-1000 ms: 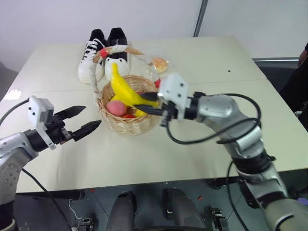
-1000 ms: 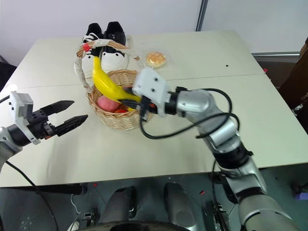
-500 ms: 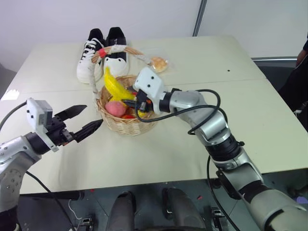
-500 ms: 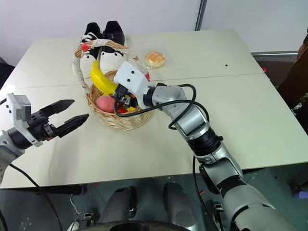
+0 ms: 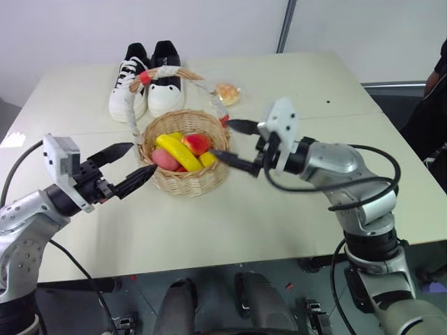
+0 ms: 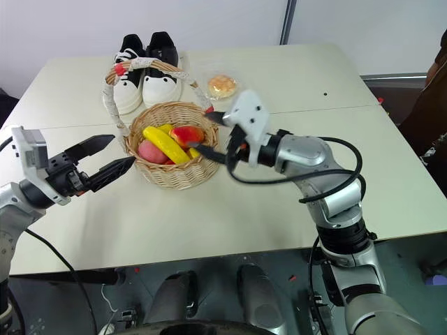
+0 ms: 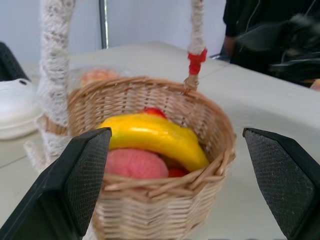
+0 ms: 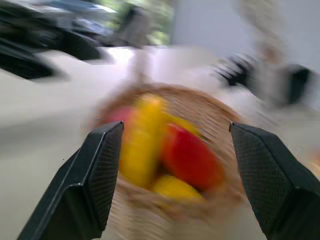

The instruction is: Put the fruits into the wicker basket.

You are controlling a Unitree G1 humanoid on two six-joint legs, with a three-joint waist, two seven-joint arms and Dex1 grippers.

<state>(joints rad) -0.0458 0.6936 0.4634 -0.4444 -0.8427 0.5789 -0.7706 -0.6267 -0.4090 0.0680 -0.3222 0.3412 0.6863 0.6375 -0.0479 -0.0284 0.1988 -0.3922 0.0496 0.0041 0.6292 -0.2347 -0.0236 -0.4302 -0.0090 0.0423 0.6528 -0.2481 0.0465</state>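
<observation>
The wicker basket (image 5: pixel 183 178) stands mid-table, its white handle with red bands (image 5: pixel 165 70) arching over it. Inside lie the yellow banana (image 5: pixel 179 149), the pink peach (image 5: pixel 165 160) and a red-yellow fruit (image 5: pixel 198 142). My right gripper (image 5: pixel 235 144) hovers just right of the basket's rim, open, with nothing between its fingers. On the basket's left, my left gripper (image 5: pixel 142 158) is open and points at the basket's wall. The left wrist view looks close into the basket (image 7: pixel 165 205), with the banana (image 7: pixel 150 136) resting over the peach (image 7: pixel 134 164).
Black-and-white sneakers (image 5: pixel 149 78) stand behind the basket at the table's far edge. A wrapped bun (image 5: pixel 228 92) lies behind the basket to its right. The right half of the table (image 5: pixel 335 105) is bare. A person's dark sleeve (image 5: pixel 438 77) shows at the right edge.
My right gripper let go of the banana, which now lies in the basket, then opened and drew back to the right of the rim. The left gripper stayed open, nearly still.
</observation>
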